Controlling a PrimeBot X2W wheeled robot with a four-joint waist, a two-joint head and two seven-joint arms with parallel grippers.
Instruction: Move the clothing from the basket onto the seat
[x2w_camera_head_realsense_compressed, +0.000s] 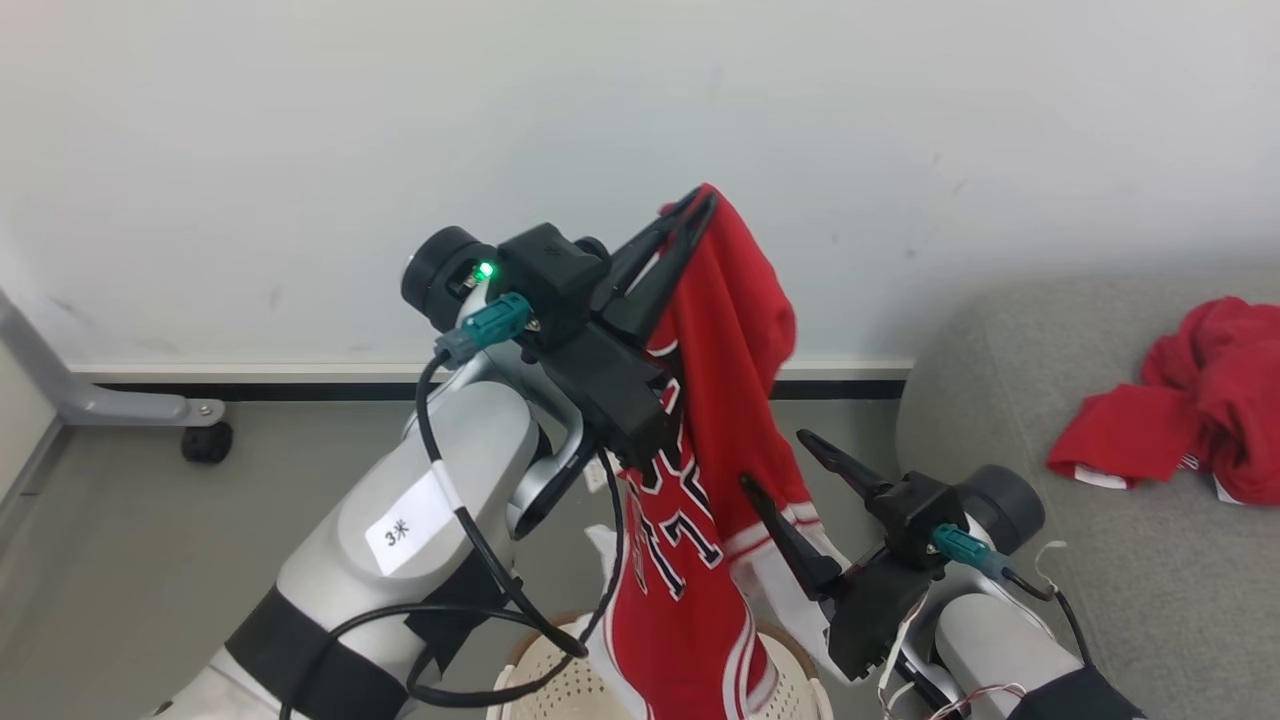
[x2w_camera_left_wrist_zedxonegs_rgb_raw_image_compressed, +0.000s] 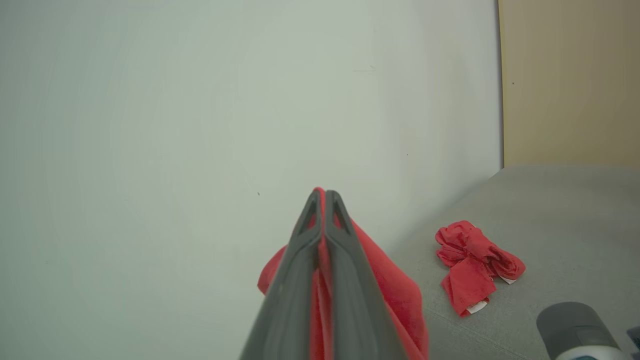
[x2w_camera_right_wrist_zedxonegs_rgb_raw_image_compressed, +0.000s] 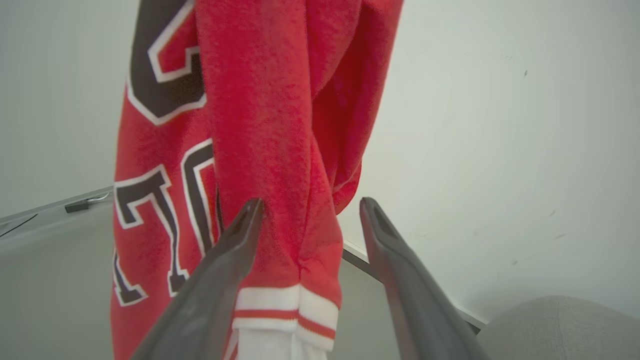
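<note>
- Left gripper (x2w_camera_head_realsense_compressed: 690, 208) is up high near the centre of the head view, fingers clenched on the top fold of the red jersey (x2w_camera_head_realsense_compressed: 725, 330)
- In the left wrist view, the two fingers (x2w_camera_left_wrist_zedxonegs_rgb_raw_image_compressed: 300, 260) are pressed together with red cloth squeezed between them
- The jersey hangs straight down toward 6 o'clock, dark white-edged lettering showing, and its lower end runs off the bottom edge over the basket (x2w_camera_head_realsense_compressed: 545, 665)
- Right gripper (x2w_camera_head_realsense_compressed: 772, 460) sits at 5 o'clock from the left one, just beside the hanging cloth, fingers spread wide and gripping nothing
- In the right wrist view, the white-striped hem (x2w_camera_right_wrist_zedxonegs_rgb_raw_image_compressed: 285, 300) hangs at the gap between them; I cannot tell if it touches
- Over at 3 o'clock, a crumpled red garment (x2w_camera_head_realsense_compressed: 1190, 410) lies on the grey sofa (x2w_camera_head_realsense_compressed: 1100, 600), well apart from the basket
</note>
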